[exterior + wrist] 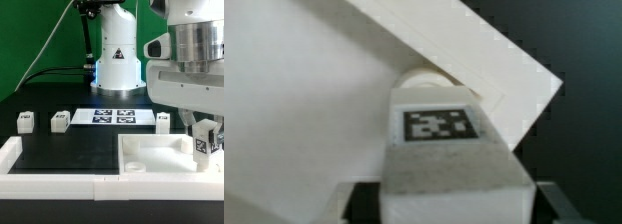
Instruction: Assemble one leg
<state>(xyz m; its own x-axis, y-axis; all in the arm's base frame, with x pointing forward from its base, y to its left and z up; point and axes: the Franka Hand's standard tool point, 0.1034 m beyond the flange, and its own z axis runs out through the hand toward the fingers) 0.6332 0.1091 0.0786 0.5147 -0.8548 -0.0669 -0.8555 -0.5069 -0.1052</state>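
My gripper [204,130] is shut on a leg [206,144], a stubby white peg with a square black-and-white tag, and holds it upright over the right part of the large white square panel [150,160]. In the wrist view the leg [438,125] fills the space between the two dark fingers [367,202]. Its far tip lies at a corner of the panel [313,100]; whether they touch I cannot tell. Three more legs lie on the black table: two at the exterior view's left [24,121] [59,121] and one behind the panel [163,119].
The marker board [112,116] lies flat at the back middle, in front of the robot's white base [116,62]. A low white wall [60,186] runs along the front edge and up the left side of the table.
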